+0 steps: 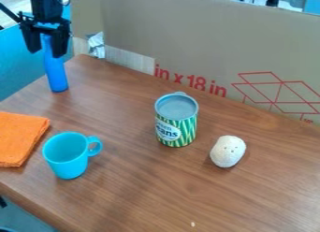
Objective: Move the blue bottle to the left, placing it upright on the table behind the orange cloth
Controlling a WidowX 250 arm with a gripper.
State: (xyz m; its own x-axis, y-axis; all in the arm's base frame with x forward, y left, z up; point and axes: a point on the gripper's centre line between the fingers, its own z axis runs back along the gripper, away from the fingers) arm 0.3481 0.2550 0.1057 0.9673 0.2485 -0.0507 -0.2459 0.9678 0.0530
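We see the claw (46,52) at the upper left of the view, pointing down near the far left part of the desk (134,182). It is clamped on the upper part of a blue bottle (56,76), with one black finger on each side. The bottle hangs down from between them, its lower end over or on the desk near the edge; we cannot tell whether it bears on the wood.

Nearer to us, at the left edge of the view, we see an orange cloth (20,138) lying folded and flat. Just beside it stands a light blue cup (65,156), upright, its handle turned toward the right of the view. Around the middle of the desk we find a green-and-white striped can (177,129) with a grey top, also upright. To the right of the can and a little nearer to us lies a white lump (228,151) with small dark spots, apart from the can. A tiny pale speck (192,224) lies near the bottom of the view. Behind the desk we see cardboard (203,44) with red print and lines.
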